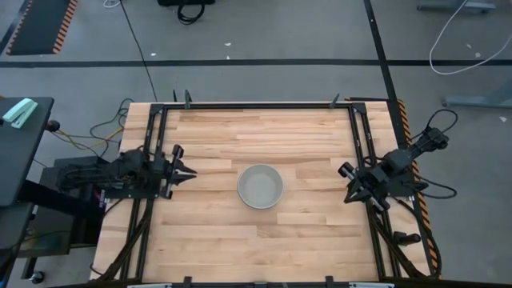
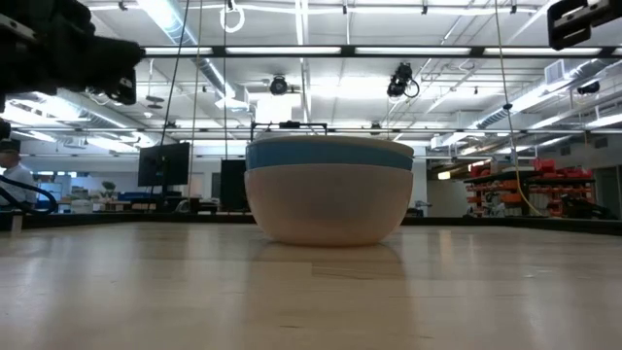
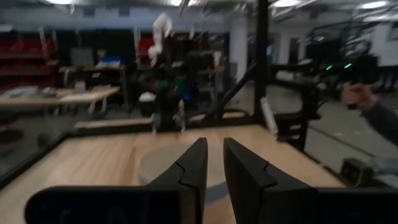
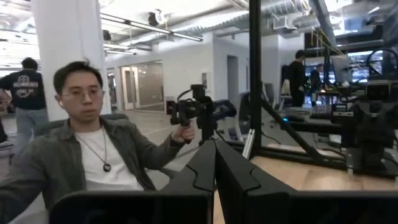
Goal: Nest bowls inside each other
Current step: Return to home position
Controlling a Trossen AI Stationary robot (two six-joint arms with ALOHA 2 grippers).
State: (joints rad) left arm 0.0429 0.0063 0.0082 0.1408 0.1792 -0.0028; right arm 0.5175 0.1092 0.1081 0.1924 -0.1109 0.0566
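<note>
The bowls (image 1: 260, 186) stand stacked one inside another at the table's middle, resting on the outermost bowl's base. From above only the pale grey-white innermost bowl shows. In the low view the stack (image 2: 329, 191) shows a pale peach outer wall, a blue band (image 2: 329, 156) above it and a pale rim on top. My left gripper (image 1: 186, 170) hovers left of the stack, its fingers a narrow gap apart (image 3: 215, 167), touching nothing. My right gripper (image 1: 350, 190) hovers at the table's right side, shut (image 4: 215, 163), pointing past the stack.
A black frame (image 1: 256, 105) borders the wooden table (image 1: 264, 240). Bare wood lies all around the stack. A person (image 4: 93, 155) sits beyond the table holding a handheld device (image 4: 198, 109); a hand (image 3: 357, 96) shows in the left wrist view. Cables run beside both arm bases.
</note>
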